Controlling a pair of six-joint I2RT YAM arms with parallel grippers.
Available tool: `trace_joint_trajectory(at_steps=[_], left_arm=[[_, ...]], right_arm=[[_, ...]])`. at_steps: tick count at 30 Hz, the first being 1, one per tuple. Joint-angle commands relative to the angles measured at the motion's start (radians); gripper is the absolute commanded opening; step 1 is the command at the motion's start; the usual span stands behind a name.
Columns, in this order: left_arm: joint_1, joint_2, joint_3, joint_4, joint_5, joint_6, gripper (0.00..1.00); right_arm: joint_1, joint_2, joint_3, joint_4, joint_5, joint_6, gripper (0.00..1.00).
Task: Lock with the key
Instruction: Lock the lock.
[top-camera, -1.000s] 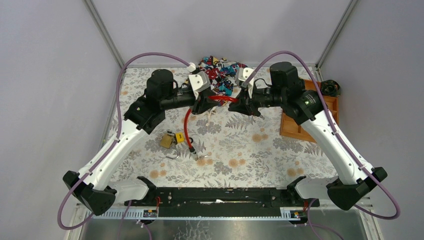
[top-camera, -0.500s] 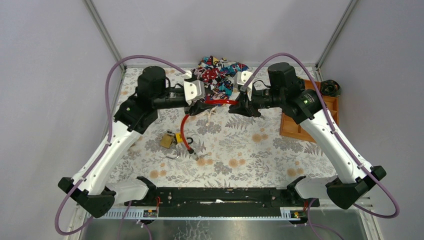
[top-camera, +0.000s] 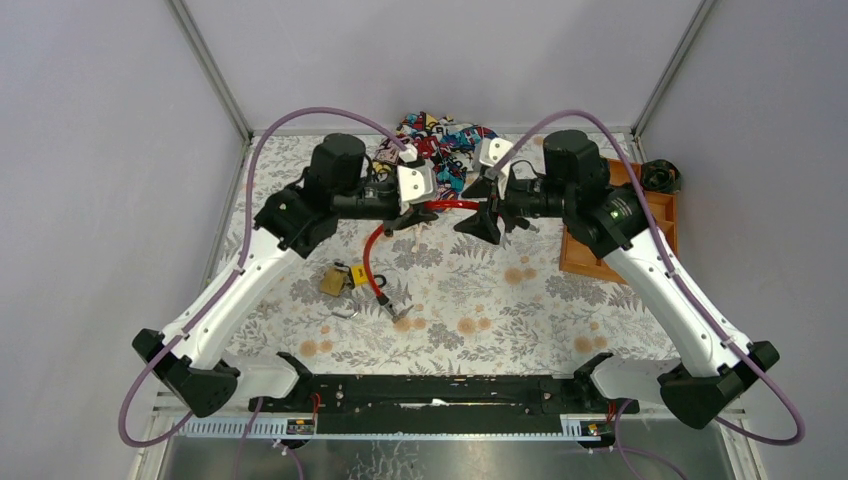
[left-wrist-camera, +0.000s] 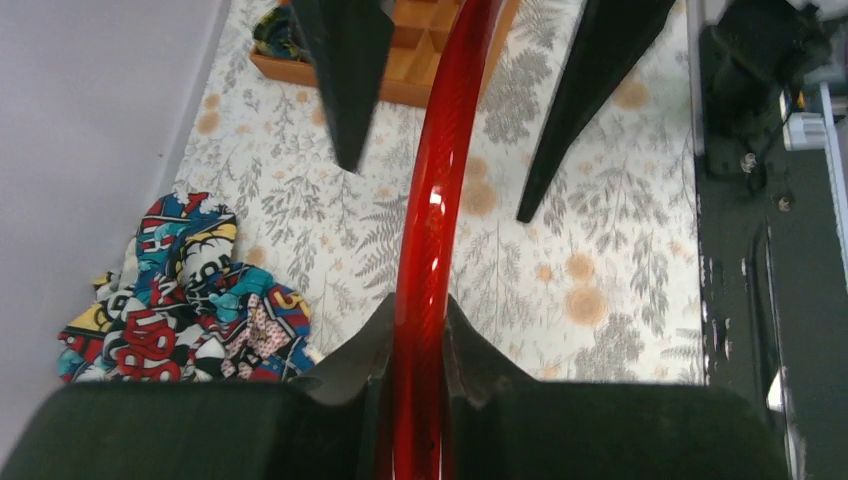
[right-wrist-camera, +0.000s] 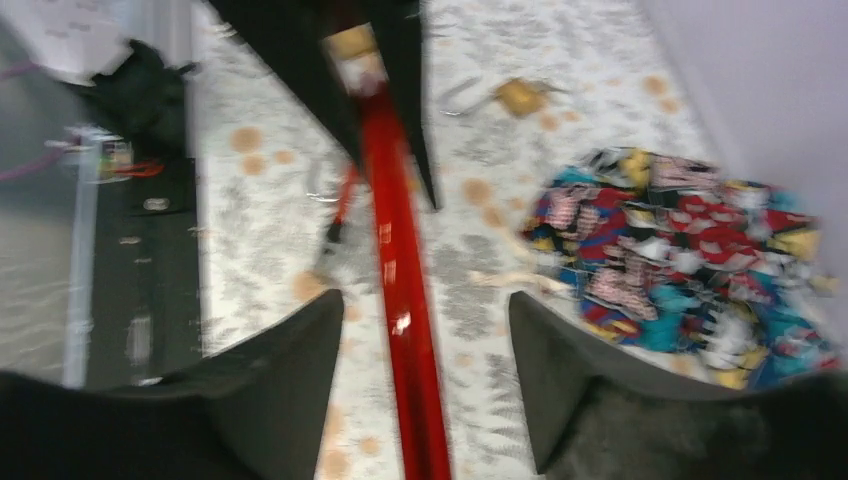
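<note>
Both arms are raised mid-table with one red cable (top-camera: 371, 262) between them. The left gripper (left-wrist-camera: 418, 322) is pinched tight on it; the right gripper (right-wrist-camera: 425, 305) is spread, one finger either side, seemingly not touching, though my wrist view is blurred. One brass padlock (top-camera: 334, 281) lies on the table beside the cable's trailing end, with one patterned cloth (top-camera: 440, 140) at the back and one wooden tray (top-camera: 585, 255) far off at the right.

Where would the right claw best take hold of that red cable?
Probably the raised stretch of the red cable just beside the left gripper, which is clamped on it. There it runs fairly straight, clear of the table; the rest droops down. Come from the right, one finger each side, as the open right gripper straddles it now.
</note>
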Motion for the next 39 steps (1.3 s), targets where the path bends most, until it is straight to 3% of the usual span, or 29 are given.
trace_joint_trajectory(at_steps=[1,5,10,16,19,22,29,33,39], left_arm=[[-0.084,-0.076,-0.149,0.368,-0.156,-0.247,0.00],[-0.205,-0.035,-0.155,0.593,-0.372,-0.369,0.00],[-0.319,0.075,-0.088,0.932,-0.530,-0.371,0.00],[-0.358,0.236,0.115,1.223,-0.718,-0.348,0.00],[-0.376,0.249,0.140,1.297,-0.836,-0.330,0.00],[-0.381,0.171,0.002,1.173,-0.876,-0.396,0.00],[-0.354,0.019,-0.337,0.607,-0.911,-0.691,0.00],[-0.325,-0.027,-0.456,0.503,-0.878,-0.715,0.00],[-0.282,-0.091,-0.556,0.375,-0.883,-0.610,0.00]], right_arm=[[0.008,-0.120,-0.100,0.303,0.323,0.207,0.81],[-0.006,-0.200,-0.108,0.328,0.544,0.299,0.99],[-0.006,-0.229,0.038,0.186,0.714,0.401,1.00],[-0.006,-0.256,0.234,0.081,0.825,0.427,1.00],[-0.007,-0.275,0.260,0.070,0.848,0.406,1.00],[-0.007,-0.288,0.228,0.075,0.851,0.396,1.00],[-0.006,-0.278,0.068,0.110,0.689,0.421,1.00],[-0.007,-0.264,-0.086,0.195,0.573,0.456,0.98],[-0.007,-0.244,-0.286,0.333,0.391,0.423,0.81]])
